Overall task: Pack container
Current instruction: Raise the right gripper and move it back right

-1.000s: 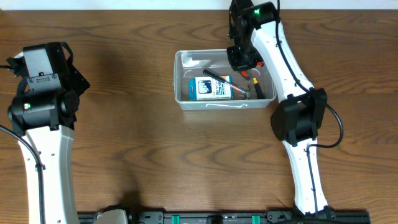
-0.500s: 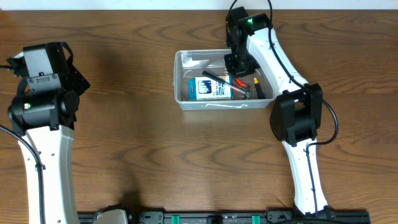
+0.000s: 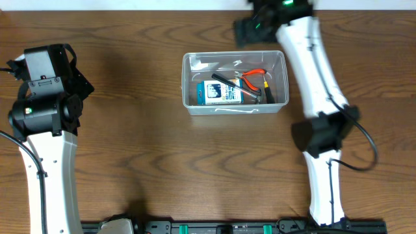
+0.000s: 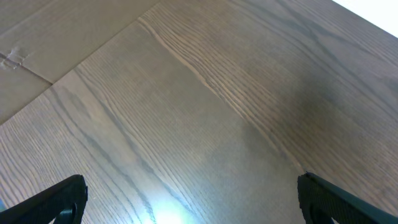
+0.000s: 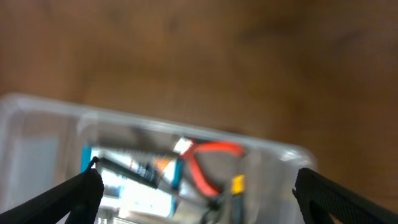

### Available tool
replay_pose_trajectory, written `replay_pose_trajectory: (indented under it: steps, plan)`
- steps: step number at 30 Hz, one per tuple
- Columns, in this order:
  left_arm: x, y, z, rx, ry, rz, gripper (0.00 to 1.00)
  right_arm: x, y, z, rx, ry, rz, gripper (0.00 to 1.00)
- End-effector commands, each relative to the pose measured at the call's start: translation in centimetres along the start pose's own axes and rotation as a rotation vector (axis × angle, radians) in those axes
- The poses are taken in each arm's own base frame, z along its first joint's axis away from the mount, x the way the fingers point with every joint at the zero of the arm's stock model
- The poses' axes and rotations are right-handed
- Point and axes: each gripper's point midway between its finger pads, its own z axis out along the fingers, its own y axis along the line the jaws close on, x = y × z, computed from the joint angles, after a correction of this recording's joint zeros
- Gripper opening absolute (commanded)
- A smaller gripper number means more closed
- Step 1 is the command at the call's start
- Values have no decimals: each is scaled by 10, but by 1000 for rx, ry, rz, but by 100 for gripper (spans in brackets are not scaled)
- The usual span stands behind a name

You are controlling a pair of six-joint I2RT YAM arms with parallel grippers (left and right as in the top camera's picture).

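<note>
Pliers (image 3: pixel 253 76) down and the right gripper (image 5: pixel 198 182) is away: a second ago it hung low inside the container (image 3: pixel 184 81), now it has lifted back past the far rim, fingers spread wide and empty. That reads as one more tool packed. The container sits mid-table, with the blue-and-white box (image 3: pixel 220 93) inside beside the pliers. The right wrist view, though blurred, shows nothing is held, and the overhead hides those fingers. The left gripper (image 4: pixel 191 190) gapes wide over the table (image 4: pixel 186 93), idle
</note>
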Motion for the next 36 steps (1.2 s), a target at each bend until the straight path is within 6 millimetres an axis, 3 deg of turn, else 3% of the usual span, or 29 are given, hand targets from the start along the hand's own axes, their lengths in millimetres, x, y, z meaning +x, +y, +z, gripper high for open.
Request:
replay_pose_trajectory:
  steps: [1,4,10,36]
  plan:
    - [-4,4,-1,-19,-12,-15,98,-38,-64,-70,129,-199,121,99]
    - [-4,4,-1,-19,-12,-15,98,-44,-89,-82,141,-235,165,99]
    - [-4,4,-1,-19,-12,-15,98,-37,-112,-82,150,-209,203,99]
    - [-4,4,-1,-19,-12,-15,98,-34,-115,-79,156,-190,207,99]
